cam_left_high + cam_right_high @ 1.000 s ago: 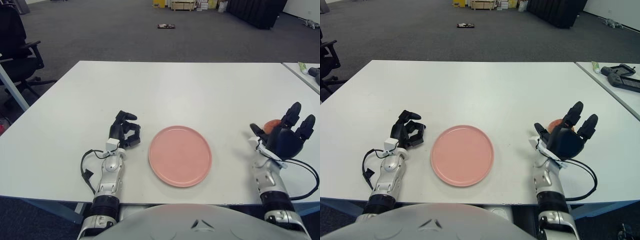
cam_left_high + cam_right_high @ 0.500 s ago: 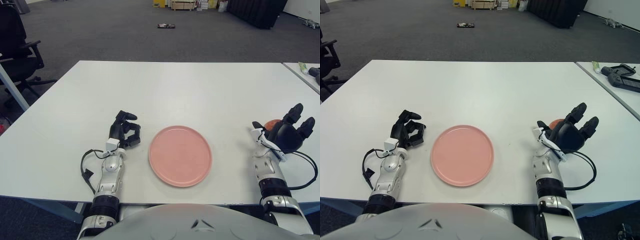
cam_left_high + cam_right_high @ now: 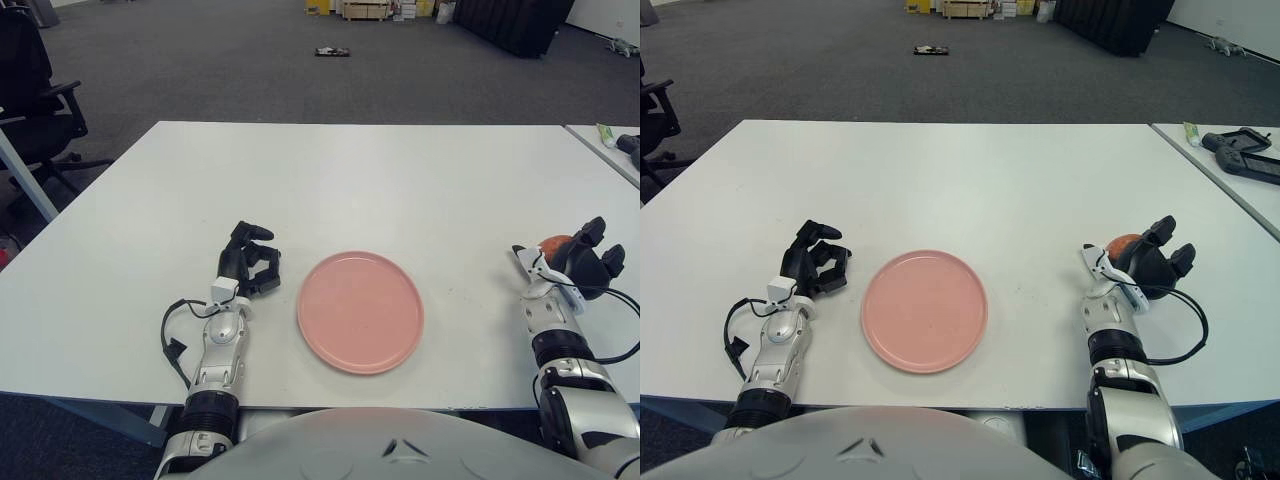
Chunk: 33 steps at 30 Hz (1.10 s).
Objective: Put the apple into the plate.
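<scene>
Right eye view: right hand at the tabletop right edge, fingers spread against the apple, not closed around it. Pink plate well apart, left hand curled, holding nothing, just beside its left rim. No readable writing.

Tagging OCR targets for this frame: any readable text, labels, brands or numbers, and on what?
None readable.
Plate, table, apple, both hands: no print visible.
Green-white tube on the side table: any marking too small to read.
Boxes at the far wall: too blurred to read.
</scene>
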### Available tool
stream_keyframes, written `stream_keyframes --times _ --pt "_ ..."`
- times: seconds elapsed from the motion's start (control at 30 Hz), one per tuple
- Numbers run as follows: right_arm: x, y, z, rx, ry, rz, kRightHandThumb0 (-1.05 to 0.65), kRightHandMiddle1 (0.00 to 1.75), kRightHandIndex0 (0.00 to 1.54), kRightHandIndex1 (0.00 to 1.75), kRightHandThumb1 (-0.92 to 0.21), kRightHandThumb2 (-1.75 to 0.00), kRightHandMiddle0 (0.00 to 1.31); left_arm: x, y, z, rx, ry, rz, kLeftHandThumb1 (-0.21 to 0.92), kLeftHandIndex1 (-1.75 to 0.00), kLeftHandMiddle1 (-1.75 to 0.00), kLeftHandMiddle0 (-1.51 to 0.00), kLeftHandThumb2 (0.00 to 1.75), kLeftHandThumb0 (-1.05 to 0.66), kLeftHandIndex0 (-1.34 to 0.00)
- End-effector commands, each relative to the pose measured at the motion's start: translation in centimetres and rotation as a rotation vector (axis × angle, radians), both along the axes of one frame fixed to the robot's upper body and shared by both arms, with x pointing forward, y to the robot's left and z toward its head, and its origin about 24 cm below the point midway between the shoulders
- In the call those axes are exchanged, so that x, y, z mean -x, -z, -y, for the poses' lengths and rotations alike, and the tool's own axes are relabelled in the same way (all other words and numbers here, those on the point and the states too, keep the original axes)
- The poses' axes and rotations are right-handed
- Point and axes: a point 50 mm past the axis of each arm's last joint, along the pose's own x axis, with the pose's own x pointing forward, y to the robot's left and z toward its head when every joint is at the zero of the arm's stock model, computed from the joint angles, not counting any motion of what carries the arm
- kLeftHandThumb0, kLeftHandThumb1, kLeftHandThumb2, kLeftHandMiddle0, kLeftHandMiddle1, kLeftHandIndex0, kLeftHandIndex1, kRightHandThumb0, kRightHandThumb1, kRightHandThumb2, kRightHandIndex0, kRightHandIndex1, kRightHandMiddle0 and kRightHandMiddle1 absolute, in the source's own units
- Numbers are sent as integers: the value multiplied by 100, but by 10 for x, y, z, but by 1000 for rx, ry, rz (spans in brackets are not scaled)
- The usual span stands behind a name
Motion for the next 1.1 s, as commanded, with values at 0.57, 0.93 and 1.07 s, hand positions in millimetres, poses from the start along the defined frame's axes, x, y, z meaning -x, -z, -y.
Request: stream_keyframes --times 0.57,0.93,1.07 --pt "-7 14 11 -144 32 -233 -69 46 2 1 -62 -78 0 13 17 -2 -6 -8 -108 39 -175 -143 -66 114 -1 -42" --pt "-8 14 5 -127 38 -295 -65 62 6 27 -73 -73 0 13 17 -3 1 -15 -109 40 -175 -140 -67 112 0 -42" --pt "-8 12 5 -125 51 -269 -65 98 2 66 -73 -74 0 13 17 -3 -1 -16 -112 40 -175 -140 -66 111 0 -42"
